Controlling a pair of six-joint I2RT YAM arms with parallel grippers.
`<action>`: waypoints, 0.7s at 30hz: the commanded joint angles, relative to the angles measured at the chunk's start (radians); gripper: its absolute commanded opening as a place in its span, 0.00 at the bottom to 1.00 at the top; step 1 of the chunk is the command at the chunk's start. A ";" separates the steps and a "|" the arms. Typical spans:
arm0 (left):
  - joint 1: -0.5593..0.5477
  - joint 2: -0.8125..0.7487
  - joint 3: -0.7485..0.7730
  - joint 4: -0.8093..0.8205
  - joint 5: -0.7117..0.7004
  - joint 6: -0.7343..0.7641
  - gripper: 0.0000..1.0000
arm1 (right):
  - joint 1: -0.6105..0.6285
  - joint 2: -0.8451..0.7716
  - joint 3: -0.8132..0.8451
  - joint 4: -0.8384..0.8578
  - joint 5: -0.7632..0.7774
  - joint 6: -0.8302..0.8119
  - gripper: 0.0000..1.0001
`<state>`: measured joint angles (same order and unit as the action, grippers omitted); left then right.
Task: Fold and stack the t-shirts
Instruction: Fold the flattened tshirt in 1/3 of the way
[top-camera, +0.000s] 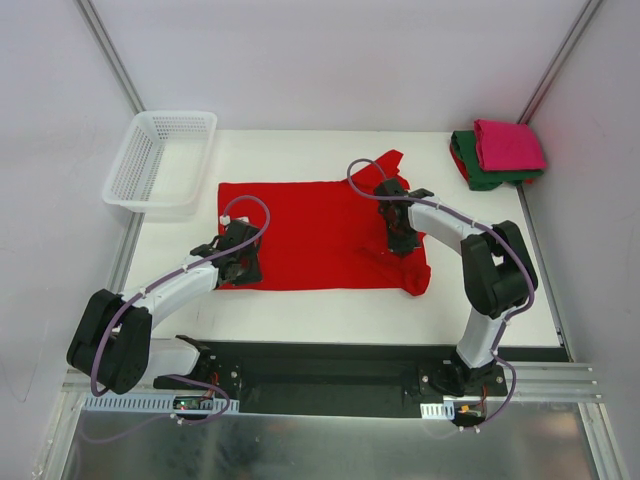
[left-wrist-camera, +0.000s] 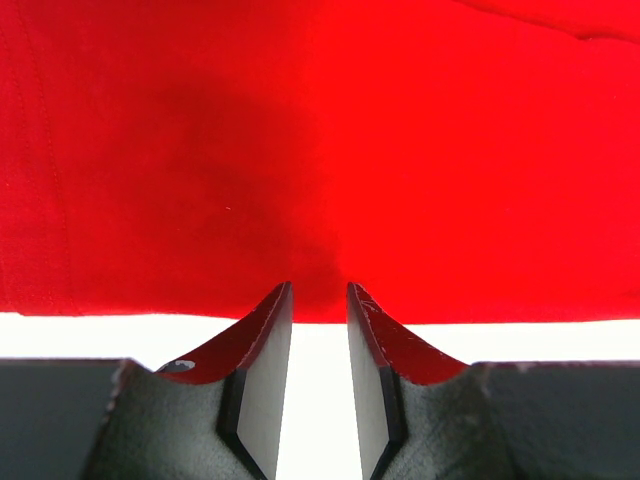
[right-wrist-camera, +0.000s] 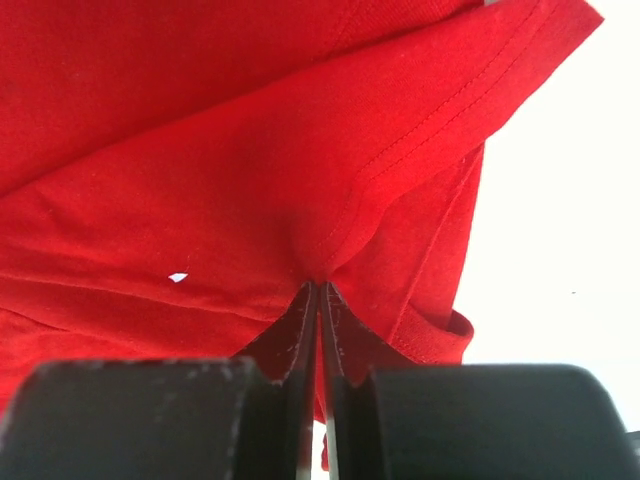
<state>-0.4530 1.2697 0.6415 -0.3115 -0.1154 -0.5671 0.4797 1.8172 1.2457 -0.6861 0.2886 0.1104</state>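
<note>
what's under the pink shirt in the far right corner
A folded green shirt, its left and near edges showing past the pink shirt. The rest is covered, but some red cloth peeks out beneath it.

The right pincer (right-wrist-camera: 320, 300) stands shut at the bottom centre, its two dark fingers (right-wrist-camera: 298, 330) pressed together with only a thin slit between them. A pucker of the red t-shirt (right-wrist-camera: 200, 180) is caught at their tips, and creases fan out from that spot. The cloth fills most of the frame, lying in overlapping layers. A double-stitched hem (right-wrist-camera: 440, 120) runs diagonally up to a corner at the upper right. Below it hangs a looser fold with a rolled edge, just right of the fingers. A tiny white speck (right-wrist-camera: 177, 277) shows on the cloth at left. White worktop (right-wrist-camera: 560, 250) is visible down the right side.
</note>
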 joint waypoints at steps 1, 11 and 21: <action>-0.012 0.007 0.014 0.005 -0.018 -0.004 0.28 | 0.003 -0.041 0.003 -0.015 0.038 -0.008 0.04; -0.012 0.022 0.030 0.005 -0.012 -0.002 0.27 | 0.003 -0.078 0.018 -0.024 0.052 -0.018 0.13; -0.012 0.013 0.023 0.005 -0.015 0.001 0.27 | 0.003 -0.076 0.023 -0.023 0.040 -0.014 0.01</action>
<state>-0.4530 1.2888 0.6437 -0.3111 -0.1150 -0.5667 0.4797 1.7840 1.2457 -0.6880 0.3115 0.0998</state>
